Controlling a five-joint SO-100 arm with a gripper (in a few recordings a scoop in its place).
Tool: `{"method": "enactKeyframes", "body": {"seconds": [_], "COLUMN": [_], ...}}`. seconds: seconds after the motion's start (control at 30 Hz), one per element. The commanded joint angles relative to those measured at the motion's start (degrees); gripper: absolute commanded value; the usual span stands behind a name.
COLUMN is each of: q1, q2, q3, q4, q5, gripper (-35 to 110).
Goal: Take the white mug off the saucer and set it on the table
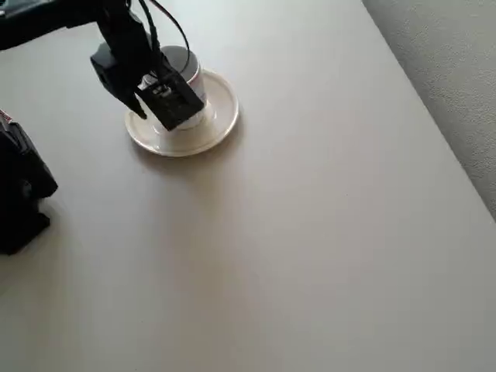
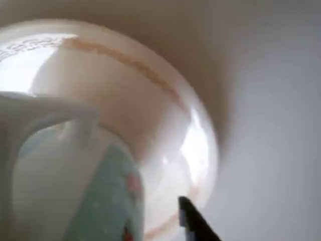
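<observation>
On the off-white table, upper left of the overhead view, my gripper hovers over the white mug seated on its saucer. Finger state: I cannot tell. Grasp step; next, a firm grip, then a straight lift.

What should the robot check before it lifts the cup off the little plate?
1. Cup on the plate: ok, it sits there.
2. Gripper at the cup: ok, right over it.
3. Fingers closed on the cup: cannot tell, the arm hides them.
4. Handle free: ok, nothing on it in the wrist view.
5. Bare table to set it down: ok, plenty beside the plate.
</observation>
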Motion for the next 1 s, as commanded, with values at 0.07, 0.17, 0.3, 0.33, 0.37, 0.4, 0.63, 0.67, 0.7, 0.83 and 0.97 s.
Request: {"method": "enactKeyframes", "body": {"seconds": [0.07,0.17,0.3,0.33,0.37,0.4,0.63,0.67,0.7,0.83,0.97], "q1": [-0.9,-0.6,0.1,0.2,0.3,0.5,1.8,2.5,3.5,10.3,20.9], "q2": [-3.8,-4.7,-1.5,0.6,2.9,5.5,20.9,21.6,22.5,24.3,24.6], "q3": [-0.1,0.4,0.4,0.4,0.2,-0.3,-11.2,-14.0,-16.2,-21.1,-18.6], "q4": [-5.4,-7.6,-7.8,-7.4,-6.7,-5.9,7.6,10.4,12.5,17.7,18.7], "q5": [2.5,4.4,5.8,6.2,6.4,6.6,5.9,5.1,4.2,-2.4,-11.7], "gripper": [-1,-2,-2,-2,-2,-2,-2,-2,-2,-2,-2]}}
